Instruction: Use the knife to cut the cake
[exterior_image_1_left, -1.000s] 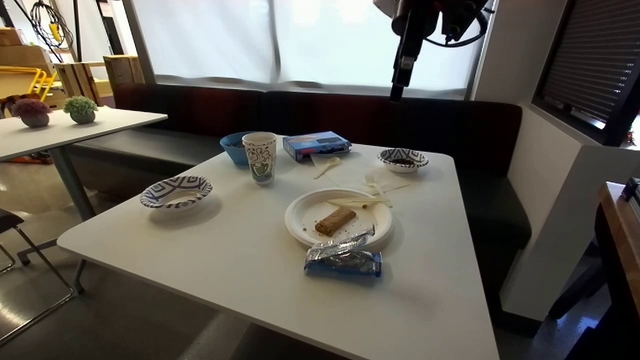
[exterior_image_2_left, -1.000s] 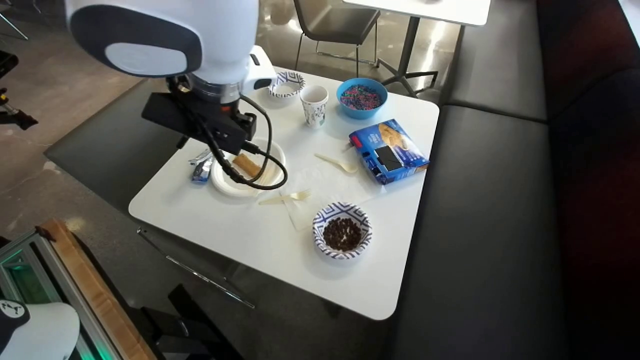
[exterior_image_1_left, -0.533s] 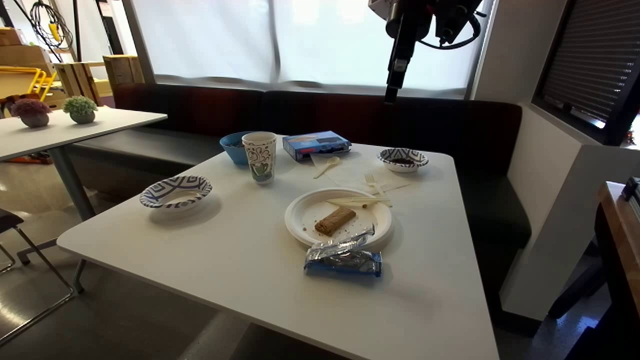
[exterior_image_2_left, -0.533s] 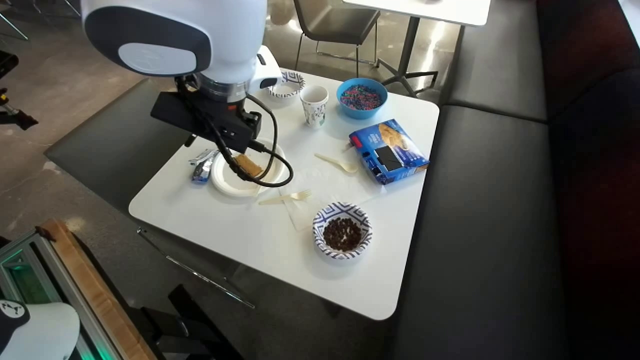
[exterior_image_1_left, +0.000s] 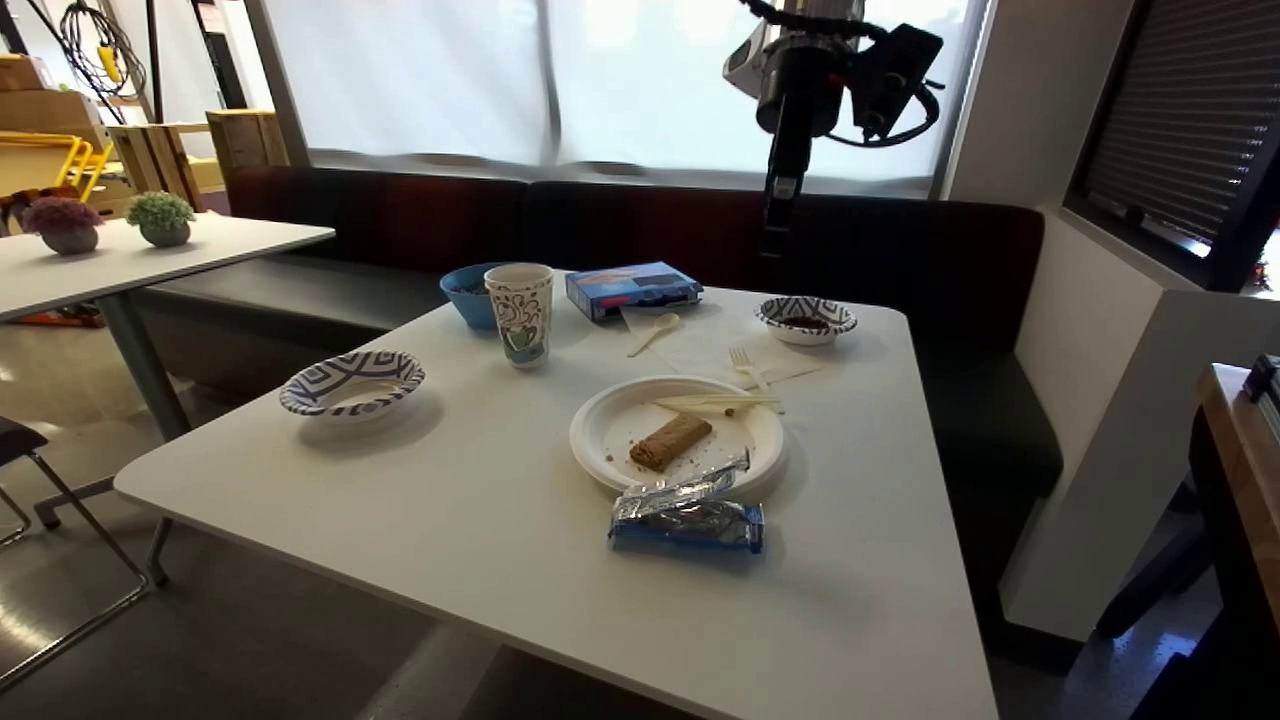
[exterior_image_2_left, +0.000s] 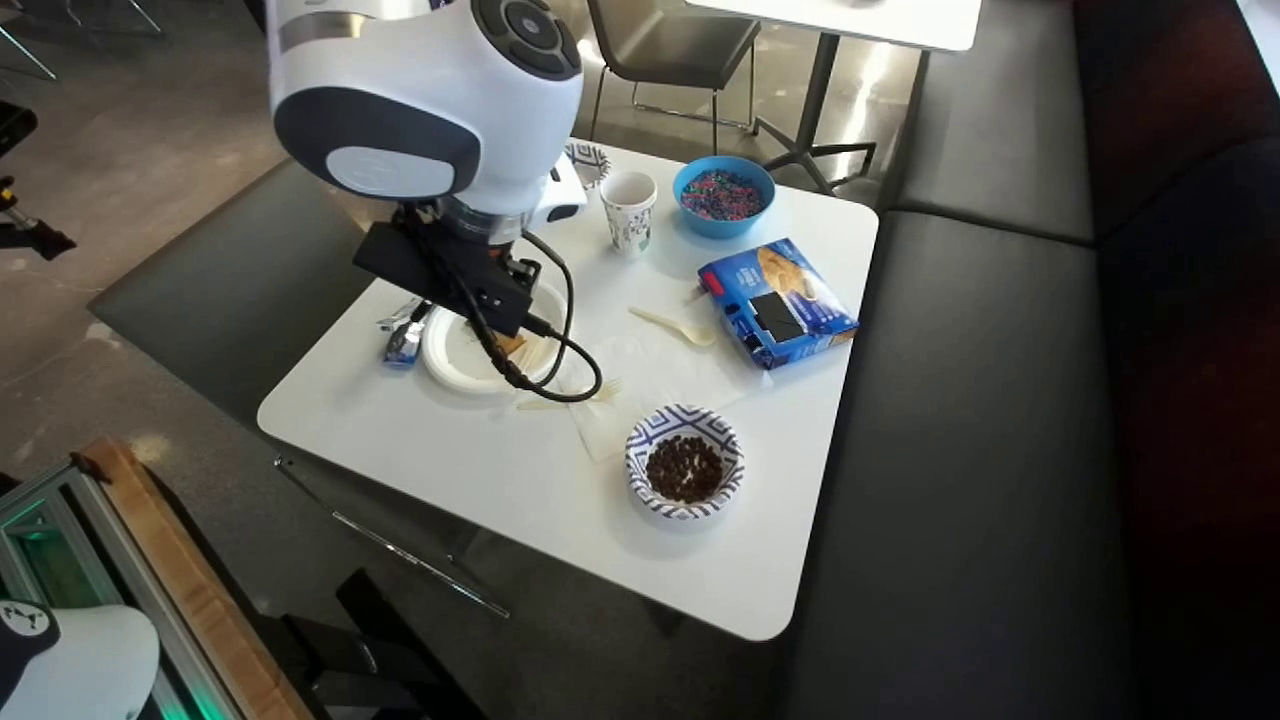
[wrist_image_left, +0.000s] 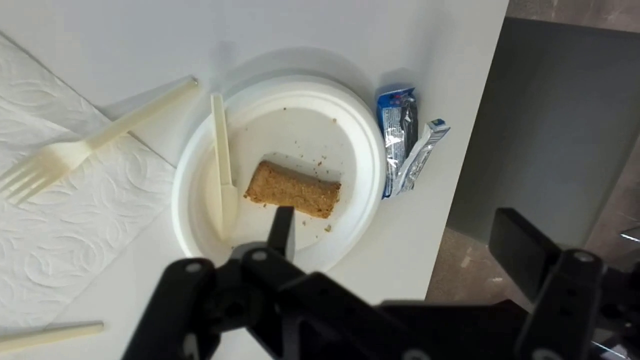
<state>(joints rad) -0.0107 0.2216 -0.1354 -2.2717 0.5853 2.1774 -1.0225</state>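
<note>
1. In an exterior view, we see the gripper (exterior_image_1_left: 772, 243) well apart from the knife (exterior_image_1_left: 715, 402), which lies on the plate (exterior_image_1_left: 587, 430).
2. In an exterior view, the arm (exterior_image_2_left: 430, 130) half hides the plate; we can't make out the knife.
3. In the wrist view, the 2 fingers (wrist_image_left: 281, 232) are spread, holding nothing. The knife's handle (wrist_image_left: 222, 142) crosses the rim (wrist_image_left: 372, 165). We judge it light, stiff, perhaps slippery: best pinched mid-handle. Crumbs (wrist_image_left: 327, 228) by the cake (wrist_image_left: 294, 190) suggest it breaks easily.
</note>
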